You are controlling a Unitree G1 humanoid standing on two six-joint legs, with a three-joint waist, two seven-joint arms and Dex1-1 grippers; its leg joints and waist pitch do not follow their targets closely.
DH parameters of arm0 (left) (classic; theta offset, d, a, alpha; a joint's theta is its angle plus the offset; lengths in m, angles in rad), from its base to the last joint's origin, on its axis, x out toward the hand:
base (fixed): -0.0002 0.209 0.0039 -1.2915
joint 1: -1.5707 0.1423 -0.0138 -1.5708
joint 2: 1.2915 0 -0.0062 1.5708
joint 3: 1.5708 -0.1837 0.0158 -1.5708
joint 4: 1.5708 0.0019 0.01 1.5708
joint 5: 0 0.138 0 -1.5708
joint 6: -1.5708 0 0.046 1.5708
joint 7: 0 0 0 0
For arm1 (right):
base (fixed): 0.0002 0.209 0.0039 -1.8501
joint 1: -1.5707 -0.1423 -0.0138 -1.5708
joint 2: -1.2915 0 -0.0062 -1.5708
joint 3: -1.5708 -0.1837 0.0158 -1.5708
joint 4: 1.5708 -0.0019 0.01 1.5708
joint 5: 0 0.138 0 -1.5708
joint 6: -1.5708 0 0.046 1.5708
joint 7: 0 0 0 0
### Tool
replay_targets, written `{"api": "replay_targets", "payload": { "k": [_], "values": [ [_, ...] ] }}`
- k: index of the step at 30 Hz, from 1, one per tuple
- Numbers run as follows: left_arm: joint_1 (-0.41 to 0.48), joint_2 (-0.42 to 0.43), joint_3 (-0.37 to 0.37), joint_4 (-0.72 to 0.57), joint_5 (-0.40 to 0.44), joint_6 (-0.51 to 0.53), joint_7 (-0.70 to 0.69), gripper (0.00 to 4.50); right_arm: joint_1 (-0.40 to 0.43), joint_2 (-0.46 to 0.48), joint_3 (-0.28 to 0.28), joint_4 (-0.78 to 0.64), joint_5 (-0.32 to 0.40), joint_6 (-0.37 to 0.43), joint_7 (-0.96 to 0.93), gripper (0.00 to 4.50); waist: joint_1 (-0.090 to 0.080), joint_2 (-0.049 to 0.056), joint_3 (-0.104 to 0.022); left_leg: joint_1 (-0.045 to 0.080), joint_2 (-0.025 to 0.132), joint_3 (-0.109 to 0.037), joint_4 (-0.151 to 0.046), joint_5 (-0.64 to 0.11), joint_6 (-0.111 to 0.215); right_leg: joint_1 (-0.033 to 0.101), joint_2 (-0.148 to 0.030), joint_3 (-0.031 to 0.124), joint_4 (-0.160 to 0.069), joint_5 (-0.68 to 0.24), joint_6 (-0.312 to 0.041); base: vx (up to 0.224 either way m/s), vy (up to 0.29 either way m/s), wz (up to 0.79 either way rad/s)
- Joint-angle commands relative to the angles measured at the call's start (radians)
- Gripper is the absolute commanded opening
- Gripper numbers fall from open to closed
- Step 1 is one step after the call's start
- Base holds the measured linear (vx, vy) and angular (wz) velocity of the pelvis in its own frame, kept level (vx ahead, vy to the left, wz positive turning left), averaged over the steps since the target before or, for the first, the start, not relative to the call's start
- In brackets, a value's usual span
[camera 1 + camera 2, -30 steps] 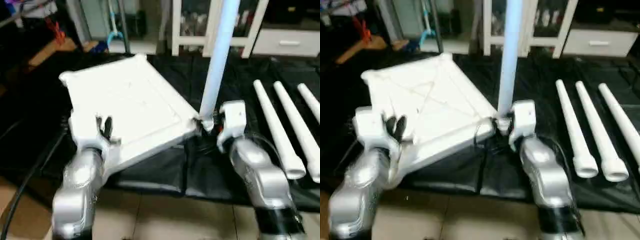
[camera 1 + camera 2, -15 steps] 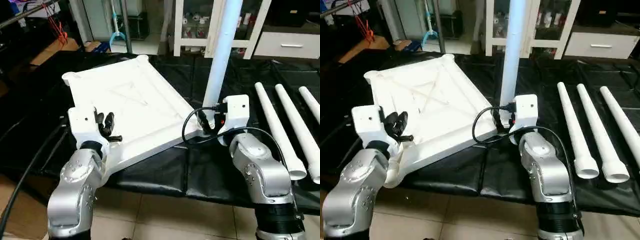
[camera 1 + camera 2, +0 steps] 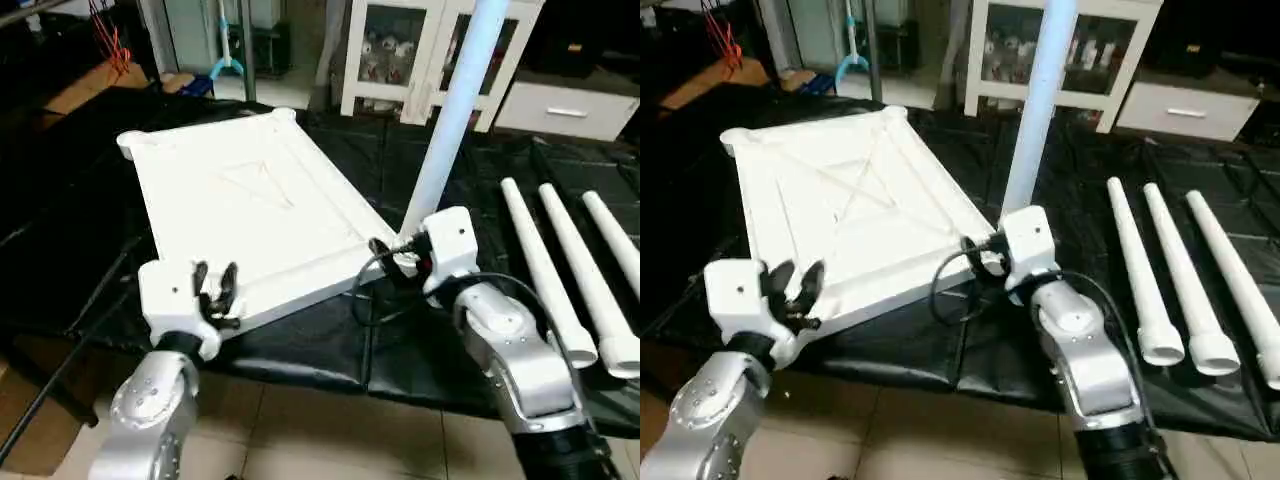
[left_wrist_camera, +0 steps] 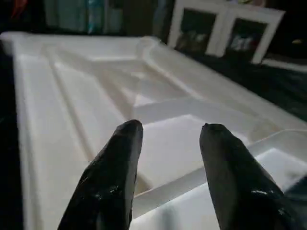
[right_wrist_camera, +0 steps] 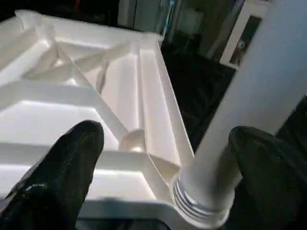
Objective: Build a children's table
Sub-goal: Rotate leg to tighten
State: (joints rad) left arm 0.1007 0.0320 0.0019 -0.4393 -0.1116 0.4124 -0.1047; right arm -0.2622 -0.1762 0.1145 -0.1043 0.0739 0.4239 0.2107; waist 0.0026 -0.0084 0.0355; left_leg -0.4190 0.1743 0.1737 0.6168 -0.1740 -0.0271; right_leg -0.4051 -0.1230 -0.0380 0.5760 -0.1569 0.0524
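Note:
The white tabletop lies upside down on the black mat, its ribbed underside up. One white leg stands upright in the near right corner socket. My right gripper is wide open at that leg's base; in the right wrist view its fingers flank the leg without closing on it. My left gripper is at the near left corner, open, its fingertips apart above the ribs with nothing between them. Three loose legs lie side by side on the mat to the right.
A white glass-door cabinet and a white drawer unit stand behind the mat. The black mat ends just before my arms, with tiled floor below. A black cable runs along the left.
My left gripper has opened and let go of the tabletop's near left edge. The right gripper stays open by the leg. The camera has shifted.

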Motion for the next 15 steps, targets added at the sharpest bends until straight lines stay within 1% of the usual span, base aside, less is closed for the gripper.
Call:
{"api": "replay_targets", "payload": {
  "k": [1,2,3,4,5,6,7,8,9,10,11,12,13,14,15],
  "values": [
    [-0.01,0.014,-0.023,-0.009,0.016,-0.016,-0.016,2.52,0.02,-0.001,-0.031,0.007,0.022,-0.018,0.001,4.48,-0.005,0.004,-0.042,0.041,0.035,-0.025,-0.11,-0.559,-0.098,0.0,0.005,0.009,-0.086,-0.472,-0.019,0.0,0.0,0.0],
    [-0.021,0.029,-0.041,-0.001,0.029,-0.022,-0.028,2.65,0.031,0.005,-0.057,0.008,0.042,-0.021,0.0,4.48,-0.003,0.025,-0.042,0.046,0.033,-0.028,-0.111,-0.582,-0.103,-0.003,0.005,0.01,-0.088,-0.476,-0.018,0.0,0.0,0.0],
    [-0.026,0.033,-0.048,0.003,0.033,-0.026,-0.036,2.65,0.036,0.007,-0.073,0.007,0.059,-0.011,0.007,4.48,-0.005,0.015,-0.04,0.048,0.033,-0.027,-0.109,-0.601,-0.102,-0.007,0.008,0.009,-0.094,-0.492,-0.017,0.0,0.0,0.0],
    [-0.026,0.033,-0.048,0.003,0.033,-0.026,-0.036,2.84,0.036,0.007,-0.073,0.007,0.059,-0.011,0.007,4.48,-0.005,0.013,-0.04,0.05,0.032,-0.027,-0.109,-0.609,-0.101,-0.007,0.009,0.008,-0.095,-0.498,-0.018,0.0,0.0,0.0],
    [-0.032,0.037,-0.052,0.006,0.034,-0.027,-0.042,2.9,0.041,0.009,-0.088,0.003,0.074,-0.001,0.012,4.48,-0.003,0.028,-0.041,0.049,0.032,-0.031,-0.11,-0.614,-0.104,-0.005,0.007,0.009,-0.091,-0.493,-0.022,0.0,0.0,0.0],
    [-0.039,0.043,-0.058,0.012,0.037,-0.025,-0.049,2.96,0.05,0.006,-0.1,-0.004,0.089,0.009,0.022,4.48,-0.007,0.037,-0.04,0.045,0.032,-0.034,-0.113,-0.619,-0.107,0.001,0.008,0.006,-0.089,-0.484,-0.027,0.0,0.0,0.0],
    [-0.039,0.043,-0.058,0.012,0.037,-0.025,-0.049,3.05,0.05,0.006,-0.1,-0.004,0.089,0.009,0.022,4.48,-0.011,0.025,-0.041,0.04,0.032,-0.034,-0.114,-0.611,-0.102,0.006,0.007,0.004,-0.088,-0.475,-0.031,0.0,0.0,0.0],
    [-0.045,0.048,-0.065,0.018,0.039,-0.023,-0.053,3.16,0.058,0.003,-0.107,-0.012,0.095,0.008,0.029,4.48,-0.012,0.026,-0.04,0.037,0.032,-0.033,-0.113,-0.599,-0.096,0.007,0.005,0.005,-0.089,-0.477,-0.034,0.0,0.0,0.0],
    [-0.051,0.051,-0.069,0.025,0.041,-0.02,-0.054,3.26,0.064,0.002,-0.111,-0.017,0.098,0.01,0.032,4.48,-0.013,0.034,-0.037,0.04,0.031,-0.031,-0.113,-0.607,-0.094,0.001,0.006,0.006,-0.094,-0.494,-0.035,0.0,0.0,0.0],
    [-0.058,0.055,-0.076,0.033,0.042,-0.02,-0.059,3.35,0.071,0.001,-0.114,-0.02,0.099,0.012,0.031,4.48,-0.015,0.032,-0.038,0.041,0.03,-0.032,-0.111,-0.61,-0.093,0.001,0.005,0.005,-0.093,-0.505,-0.035,0.0,0.0,0.0],
    [-0.06,0.056,-0.078,0.036,0.042,-0.021,-0.059,3.42,0.073,0.001,-0.115,-0.02,0.1,0.012,0.031,4.48,-0.019,0.037,-0.038,0.042,0.028,-0.032,-0.109,-0.617,-0.093,0.0,0.006,0.004,-0.097,-0.527,-0.035,0.0,0.0,0.0],
    [-0.065,0.058,-0.082,0.042,0.042,-0.022,-0.061,3.49,0.077,0.0,-0.118,-0.021,0.101,0.011,0.03,4.48,-0.021,0.035,-0.039,0.04,0.027,-0.033,-0.109,-0.616,-0.092,0.002,0.005,0.002,-0.097,-0.535,-0.034,0.0,0.0,0.0],
    [-0.071,0.058,-0.086,0.049,0.043,-0.025,-0.062,3.49,0.082,-0.002,-0.119,-0.023,0.099,0.012,0.026,4.48,-0.025,0.043,-0.037,0.039,0.027,-0.035,-0.11,-0.623,-0.092,0.003,0.004,0.0,-0.097,-0.555,-0.033,0.0,0.0,0.0],
    [-0.072,0.058,-0.087,0.051,0.044,-0.026,-0.061,3.68,0.083,-0.002,-0.12,-0.024,0.098,0.011,0.025,4.48,-0.031,0.04,-0.036,0.041,0.026,-0.036,-0.108,-0.64,-0.092,-0.001,0.005,-0.003,-0.102,-0.576,-0.029,0.0,0.0,0.0],
    [-0.075,0.057,-0.089,0.054,0.046,-0.027,-0.06,3.68,0.085,-0.003,-0.122,-0.025,0.097,0.011,0.022,4.48,-0.034,0.042,-0.034,0.04,0.027,-0.039,-0.109,-0.65,-0.092,0.0,0.005,-0.006,-0.104,-0.595,-0.026,0.0,0.0,0.0]
  ]
}}
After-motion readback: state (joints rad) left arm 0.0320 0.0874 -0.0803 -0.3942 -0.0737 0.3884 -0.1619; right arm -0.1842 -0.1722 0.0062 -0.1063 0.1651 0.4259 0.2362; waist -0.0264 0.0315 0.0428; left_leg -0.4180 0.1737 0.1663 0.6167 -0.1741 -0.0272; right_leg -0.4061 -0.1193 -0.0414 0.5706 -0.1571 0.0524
